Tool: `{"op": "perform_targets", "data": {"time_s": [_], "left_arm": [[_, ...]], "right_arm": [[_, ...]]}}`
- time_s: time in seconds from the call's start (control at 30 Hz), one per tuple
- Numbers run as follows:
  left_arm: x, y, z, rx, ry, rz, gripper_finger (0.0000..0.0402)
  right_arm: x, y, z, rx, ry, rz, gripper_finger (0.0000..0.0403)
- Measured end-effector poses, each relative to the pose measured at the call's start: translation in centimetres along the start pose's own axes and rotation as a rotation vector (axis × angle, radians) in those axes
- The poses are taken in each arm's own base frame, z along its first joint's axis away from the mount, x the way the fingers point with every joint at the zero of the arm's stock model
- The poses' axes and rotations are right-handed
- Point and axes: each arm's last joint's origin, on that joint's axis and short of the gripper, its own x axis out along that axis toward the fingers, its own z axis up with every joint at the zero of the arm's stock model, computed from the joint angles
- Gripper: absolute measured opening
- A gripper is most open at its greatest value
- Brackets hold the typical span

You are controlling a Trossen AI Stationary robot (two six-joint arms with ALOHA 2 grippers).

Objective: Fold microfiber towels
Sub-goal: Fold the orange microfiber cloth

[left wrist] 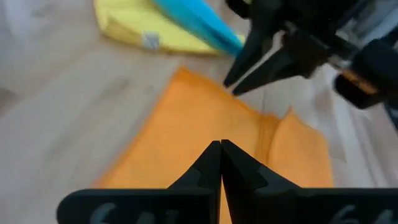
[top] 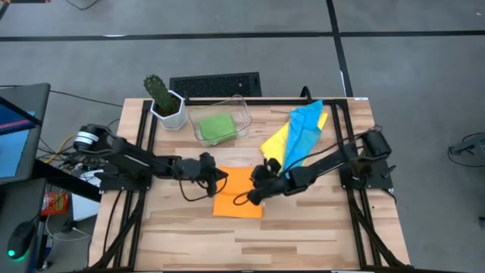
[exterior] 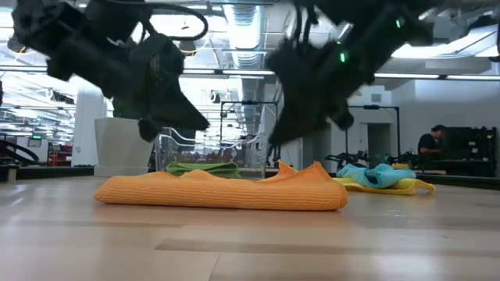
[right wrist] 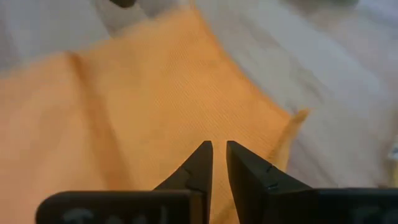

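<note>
Your left arm reaches in from the left side toward the middle of the worktop, and its left gripper (top: 220, 177) has its jaws pressed fully together, holding nothing. Your right arm angles in from the right, the right gripper (top: 256, 196) close opposite, jaws parted by a narrow gap and empty.

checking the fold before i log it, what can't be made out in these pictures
- Orange microfiber towel: high view, both grippers cover parts of its near edges, so the layers beneath cannot be counted.
- Green towel in the clear plastic bin: low view, the orange towel hides its lower part.
- Light blue towel over the yellow towel: yellow largely covered.
- Left wrist view: motion blur hides the cloth's weave.
</note>
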Motion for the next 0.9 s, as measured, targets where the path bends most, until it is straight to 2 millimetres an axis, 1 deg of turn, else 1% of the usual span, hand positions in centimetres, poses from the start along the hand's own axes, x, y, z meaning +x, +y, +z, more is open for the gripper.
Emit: {"op": "perform_targets", "data": {"time_s": [0.17,0.27,0.37,0.47,0.53,0.6,0.67,0.73,0.83,0.9], "left_arm": [[2.0,1.9,-2.2,0.003,0.097,0.079,0.0],[2.7,2.9,-3.3,-0.006,0.151,0.127,0.0],[3.3,3.4,-3.7,-0.043,0.156,0.139,0.0],[3.5,3.6,-4.0,-0.052,0.178,0.134,0.0],[3.5,3.6,-4.1,-0.05,0.186,0.131,0.0],[3.5,3.6,-4.1,-0.051,0.192,0.129,0.0],[3.5,3.6,-4.2,-0.052,0.192,0.124,0.0],[3.5,3.6,-4.1,-0.054,0.185,0.115,0.0],[3.5,3.5,-4.0,-0.055,0.177,0.11,0.0],[3.5,3.5,-4.0,-0.055,0.178,0.11,0.0]], "right_arm": [[2.9,-0.4,-2.3,0.022,0.099,-0.035,0.0071],[3.5,-0.3,-2.6,0.074,0.107,-0.046,0.0071],[3.3,-0.1,-2.8,0.08,0.112,-0.034,0.0071],[2.2,-0.1,-2.5,0.067,0.136,-0.01,0.0071],[1.1,-0.3,-1.8,0.051,0.124,-0.008,0.0071],[-0.1,-0.5,-0.5,0.04,0.065,-0.027,0.0071],[-0.9,-1.1,-0.1,0.004,0.041,-0.076,0.0071],[-0.8,-1.7,-0.2,-0.014,0.024,-0.084,0.0071],[-0.5,-2.0,-0.4,0.011,-0.033,-0.016,0.0071],[0.0,-2.5,-1.4,0.024,-0.028,-0.004,0.007]]}}
